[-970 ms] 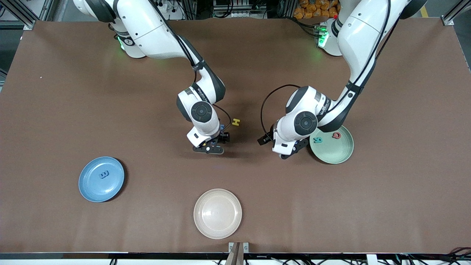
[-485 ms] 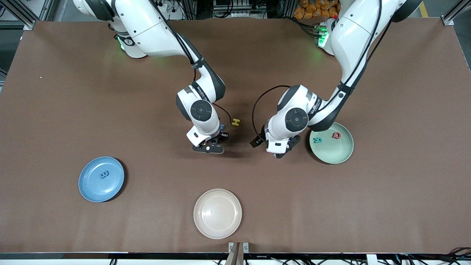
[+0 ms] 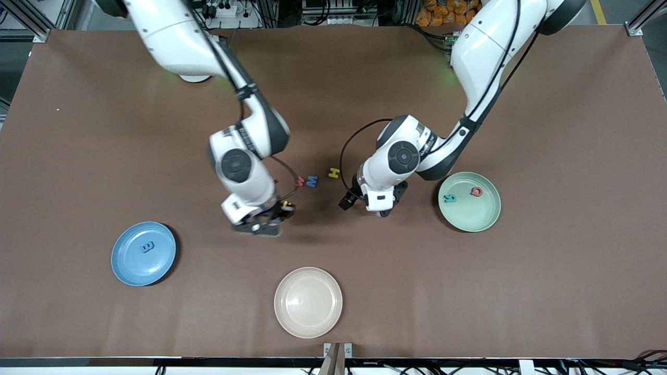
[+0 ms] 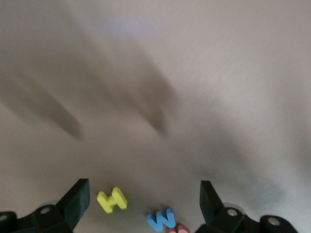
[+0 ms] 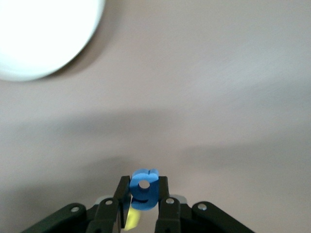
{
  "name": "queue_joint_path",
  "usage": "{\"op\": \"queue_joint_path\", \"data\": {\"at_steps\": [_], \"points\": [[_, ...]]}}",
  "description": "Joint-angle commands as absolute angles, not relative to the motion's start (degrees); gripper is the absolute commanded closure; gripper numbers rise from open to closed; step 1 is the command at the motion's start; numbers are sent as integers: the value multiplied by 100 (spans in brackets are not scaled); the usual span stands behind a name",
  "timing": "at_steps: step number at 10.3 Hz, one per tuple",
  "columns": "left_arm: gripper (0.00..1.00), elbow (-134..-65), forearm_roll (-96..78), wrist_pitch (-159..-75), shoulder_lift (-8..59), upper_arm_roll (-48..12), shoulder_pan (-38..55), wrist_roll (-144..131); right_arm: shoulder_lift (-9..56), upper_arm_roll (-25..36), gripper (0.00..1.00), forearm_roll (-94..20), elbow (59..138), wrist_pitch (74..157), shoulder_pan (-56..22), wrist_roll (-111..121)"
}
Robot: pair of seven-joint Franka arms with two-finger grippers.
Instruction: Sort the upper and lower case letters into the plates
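Note:
My right gripper (image 5: 144, 180) is shut on a small blue letter g (image 5: 145, 195) and holds it up over bare table (image 3: 281, 209). A bit of yellow (image 5: 131, 219) shows at the fingers beside it; I cannot tell what it is. My left gripper (image 4: 143, 199) is open, low over the table (image 3: 384, 207) between the pale green plate (image 3: 482, 219) and the loose letters. Those are a yellow H (image 4: 112, 199) (image 3: 334, 172), a blue W (image 4: 162, 219) (image 3: 311, 181) and a red one (image 3: 299, 181). The green plate holds a teal letter (image 3: 449, 198) and a red letter (image 3: 476, 191). The blue plate (image 3: 130, 265) holds a blue letter (image 3: 147, 247).
A cream-white plate (image 3: 308, 317) with nothing on it lies near the table's front edge, and it shows as a bright disc (image 5: 43, 34) in the right wrist view. The brown table top (image 3: 547, 286) stretches wide around the plates.
My right gripper shut on the blue letter, lifted it and moved toward the blue plate. My left gripper moved from the green plate's edge toward the loose letters, staying open.

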State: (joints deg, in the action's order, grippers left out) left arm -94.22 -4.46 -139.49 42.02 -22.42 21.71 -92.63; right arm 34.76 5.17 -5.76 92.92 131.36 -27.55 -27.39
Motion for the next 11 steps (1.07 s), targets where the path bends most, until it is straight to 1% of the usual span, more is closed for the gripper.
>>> {"op": "queue_joint_path", "data": {"at_steps": [1,2,3,4,6,7,8,9,10,11], "points": [[0,-9282,-606,-14045,4341,-2162,2583,-10035,3419,439,100,-624,9439,13061,-1736,-1606],[0,-9107,-894,-14132,4472,-2162,2723,-10298,3436,439,100,-615,9439,13061,-1209,-886],[0,-8923,-1157,-14150,4622,-2153,2873,-10570,3480,439,100,-528,9431,13104,-900,-313],[0,-8886,-1151,-14150,4684,-2153,2900,-10721,3507,439,100,-292,9387,13122,-662,-64],[0,-9051,-1213,-14159,4702,-2153,2778,-10740,3716,439,100,209,9177,13157,-309,148],[0,-9183,-1239,-14150,4720,-2145,2682,-10740,3831,439,98,254,9063,13209,-195,254],[0,-9393,-1161,-14229,4702,-2127,2637,-10671,3876,439,41,246,9053,13349,-159,255],[0,-9526,-1186,-14525,4702,-2118,2645,-10661,3876,439,0,229,9088,13533,-158,255],[0,-9754,-1239,-15016,4693,-2118,2576,-10687,3876,431,0,220,9088,13535,-210,246],[0,-9843,-1239,-15081,4693,-2118,2567,-10722,3867,422,0,150,9062,13535,-246,185]]}}
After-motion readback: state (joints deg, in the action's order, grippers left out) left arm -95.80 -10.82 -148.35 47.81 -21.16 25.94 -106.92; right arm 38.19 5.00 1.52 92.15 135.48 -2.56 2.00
